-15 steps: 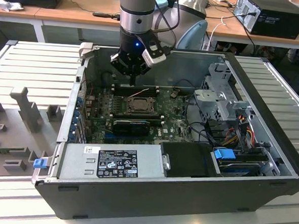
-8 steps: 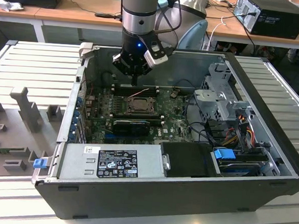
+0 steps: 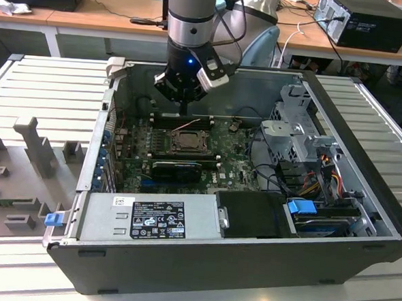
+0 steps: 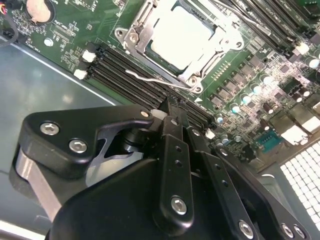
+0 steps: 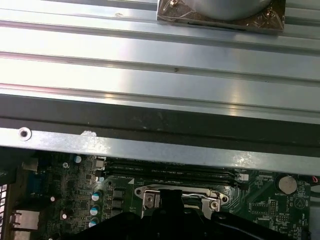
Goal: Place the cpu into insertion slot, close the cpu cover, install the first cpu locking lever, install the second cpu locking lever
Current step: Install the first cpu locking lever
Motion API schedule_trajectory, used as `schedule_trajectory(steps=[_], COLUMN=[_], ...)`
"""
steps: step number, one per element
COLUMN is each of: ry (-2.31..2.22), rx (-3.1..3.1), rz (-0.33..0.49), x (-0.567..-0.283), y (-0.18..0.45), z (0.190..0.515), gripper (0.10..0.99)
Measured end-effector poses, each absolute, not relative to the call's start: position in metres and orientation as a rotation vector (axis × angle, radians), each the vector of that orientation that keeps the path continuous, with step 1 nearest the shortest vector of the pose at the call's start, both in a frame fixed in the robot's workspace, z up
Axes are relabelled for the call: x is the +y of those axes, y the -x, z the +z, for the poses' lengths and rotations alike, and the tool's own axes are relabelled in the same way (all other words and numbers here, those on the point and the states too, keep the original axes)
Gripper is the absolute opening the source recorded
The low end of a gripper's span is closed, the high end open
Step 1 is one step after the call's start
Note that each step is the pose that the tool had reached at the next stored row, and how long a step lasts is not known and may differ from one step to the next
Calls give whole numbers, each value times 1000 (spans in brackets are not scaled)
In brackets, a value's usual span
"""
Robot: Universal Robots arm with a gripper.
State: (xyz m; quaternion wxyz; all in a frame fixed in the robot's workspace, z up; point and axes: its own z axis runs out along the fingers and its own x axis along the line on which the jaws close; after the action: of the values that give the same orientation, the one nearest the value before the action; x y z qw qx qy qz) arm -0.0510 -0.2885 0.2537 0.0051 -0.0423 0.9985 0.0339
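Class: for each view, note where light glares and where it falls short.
First wrist view: glare streaks the ribbed metal table. Second wrist view: reflected light whitens the cpu, while the gripper in front is dark. Exterior view: the inside of the computer case is shaded, dimmer than the table around it.

Lid's off the case (image 3: 273, 87), so coming straight down onto the socket (image 3: 186, 141) is wide open. Sideways is tighter. Empty memory slots (image 4: 125, 80) run just beside it toward the far wall, and the gripper (image 3: 183, 110) hangs right over them, fingers pinched together. A long black block (image 3: 177, 168) sits on the near side. The drive cage (image 3: 295, 122) and loose cables (image 3: 265, 158) crowd the exterior view's right, and the power supply (image 3: 149, 219) walls off the front.
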Motion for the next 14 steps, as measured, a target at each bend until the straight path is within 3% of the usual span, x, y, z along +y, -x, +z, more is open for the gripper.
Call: schedule_trajectory(steps=[14], ry=[129], rx=[3128], rz=[116], x=[-288], y=[37], z=[237], gripper=[106])
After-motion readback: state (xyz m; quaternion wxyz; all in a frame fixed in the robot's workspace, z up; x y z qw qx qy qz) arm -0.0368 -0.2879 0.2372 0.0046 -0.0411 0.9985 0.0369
